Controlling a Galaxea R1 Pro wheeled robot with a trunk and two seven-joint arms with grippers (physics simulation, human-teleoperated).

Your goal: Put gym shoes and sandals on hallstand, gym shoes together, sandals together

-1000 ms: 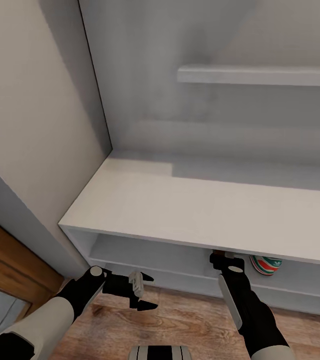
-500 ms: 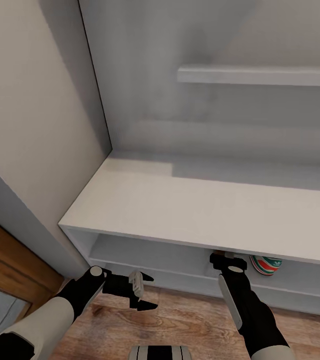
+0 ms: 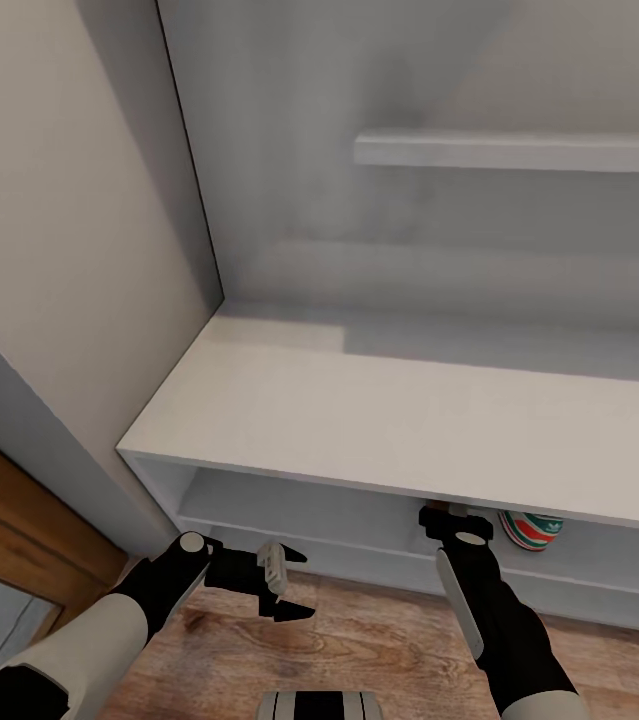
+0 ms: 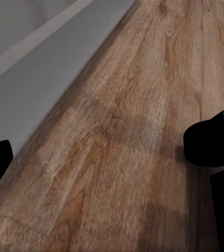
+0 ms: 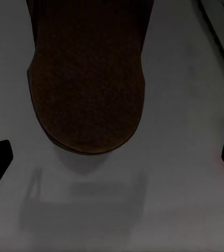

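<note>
Brown sandal lying on the hallstand shelf, right pincer spread open just before it, gym shoe beside, left pincer open above the corridor floor.

Sandal on the hallstand shelf, left of a gym shoe, under the bench top.

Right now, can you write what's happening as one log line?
left tool: open, over floor | right tool: open, at sandal on shelf | gym shoe: on shelf
</note>
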